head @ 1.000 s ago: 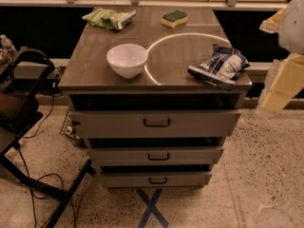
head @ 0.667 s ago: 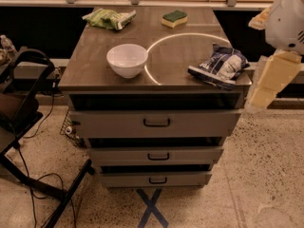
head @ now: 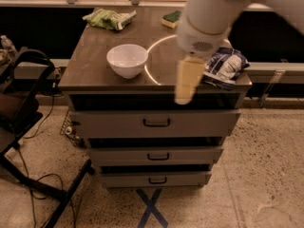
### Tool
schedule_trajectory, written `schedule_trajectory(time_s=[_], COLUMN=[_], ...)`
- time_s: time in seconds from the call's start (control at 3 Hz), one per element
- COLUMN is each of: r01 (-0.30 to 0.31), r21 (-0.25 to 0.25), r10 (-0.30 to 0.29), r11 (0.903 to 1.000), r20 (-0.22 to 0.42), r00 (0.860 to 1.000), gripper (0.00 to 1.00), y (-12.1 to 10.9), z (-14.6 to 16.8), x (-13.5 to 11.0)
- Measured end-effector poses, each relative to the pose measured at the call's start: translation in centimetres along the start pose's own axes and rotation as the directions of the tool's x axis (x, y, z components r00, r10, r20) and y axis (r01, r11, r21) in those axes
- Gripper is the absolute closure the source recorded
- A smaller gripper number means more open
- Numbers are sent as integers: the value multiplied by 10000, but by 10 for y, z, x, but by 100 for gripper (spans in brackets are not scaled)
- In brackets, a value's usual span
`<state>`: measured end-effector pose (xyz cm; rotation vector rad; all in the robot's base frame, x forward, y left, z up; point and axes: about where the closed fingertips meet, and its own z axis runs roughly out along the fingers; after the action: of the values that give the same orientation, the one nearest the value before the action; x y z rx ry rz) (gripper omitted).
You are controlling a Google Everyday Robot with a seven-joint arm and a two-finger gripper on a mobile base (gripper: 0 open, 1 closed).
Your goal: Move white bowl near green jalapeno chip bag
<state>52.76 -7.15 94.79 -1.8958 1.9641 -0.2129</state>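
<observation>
The white bowl (head: 127,60) stands upright near the front left of the brown cabinet top (head: 95,70). The green jalapeno chip bag (head: 108,19) lies at the back left corner of the top, well apart from the bowl. My gripper (head: 186,83) hangs from the white arm in the foreground, over the front middle of the top, to the right of the bowl and not touching it. It holds nothing that I can see.
A dark blue-and-white bag (head: 224,66) lies at the front right edge. A green-and-yellow sponge (head: 171,18) sits at the back. A pale ring (head: 152,61) is marked on the top. Below are drawers (head: 156,123). A black stand and cables (head: 28,127) are on the left.
My arm has swung in from the right edge of the view toward the left and now hangs over the front middle of the cabinet top. The bowl and bags have not moved.
</observation>
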Motion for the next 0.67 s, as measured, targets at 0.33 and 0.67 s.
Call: schedule_trajectory(time_s=[0.33, 0.67], r01=[74, 92], r21=[-51, -22], r10=[-75, -93], r11=[10000, 10000], r20=[-278, -323], r00=[9996, 9994], gripper=[0, 0], y=[-13, -15], z=[33, 37], x=[-34, -41])
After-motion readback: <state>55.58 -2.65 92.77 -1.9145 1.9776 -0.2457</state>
